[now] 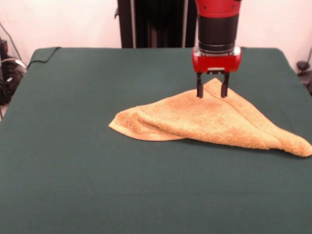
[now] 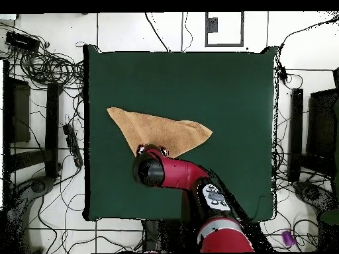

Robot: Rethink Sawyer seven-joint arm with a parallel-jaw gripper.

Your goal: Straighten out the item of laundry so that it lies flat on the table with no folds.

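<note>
1. My pincer (image 1: 212, 91) hangs straight down w/ both fingers spread apart, nothing between them, tips right at the far corner of the towel (image 1: 214, 122).
2. Can't tell if the tips touch the cloth or sit just above it.
3. Towel lies folded into a rough triangle on the green table (image 1: 73, 170), approx. mid-table, toward the right in the front view.
4. One layer overlaps another; a folded edge shows along its near-left side.
5. From above, my arm (image 2: 173, 173) covers the towel's (image 2: 159, 129) edge nearest my base.
</note>
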